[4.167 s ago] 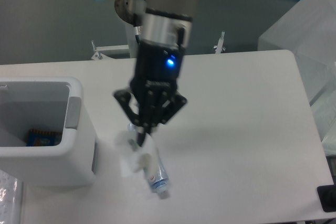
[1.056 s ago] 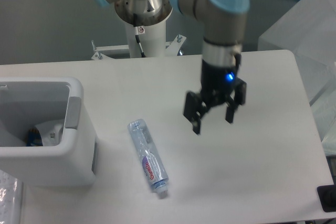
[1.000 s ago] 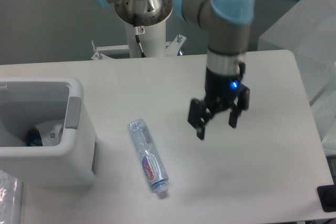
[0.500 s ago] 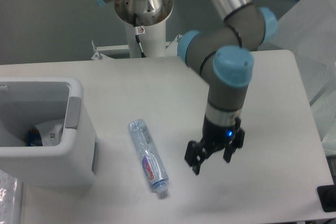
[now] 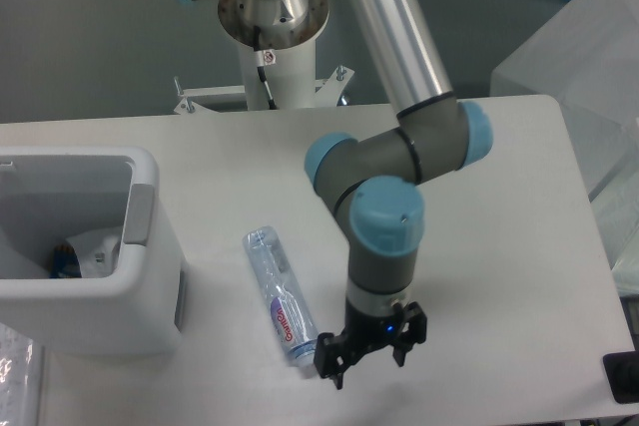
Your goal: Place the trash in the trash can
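From where I stand, the wrapper [image 5: 95,249] already lies inside the trash can [image 5: 150,316], the white boxy bin at the left edge of the frame, beside something blue and orange in its bottom; the bottle [image 5: 282,295] is the piece of trash not yet dealt with; it lies flat on the white table [image 5: 499,197] in the lower middle of the frame, just right of the bin, its cap end pointing toward the lower right and its red-and-blue label on the lower half.

The gripper [image 5: 369,349] hangs over the table at the lower centre, just right of the bottle's cap end; its two fingers are spread apart with nothing between them; whether the nearer finger touches the cap I cannot tell.

I judge the step in hand to be the approach for picking up the bottle; the claw is not yet astride it. The next move, as I read it, calls for shifting left and up-frame and lowering as far as needed so the fingers straddle the body across its width, then closing; a grab near the cap risks the round, slick plastic rolling or squirting out, so a hold around the labelled middle seems safer.
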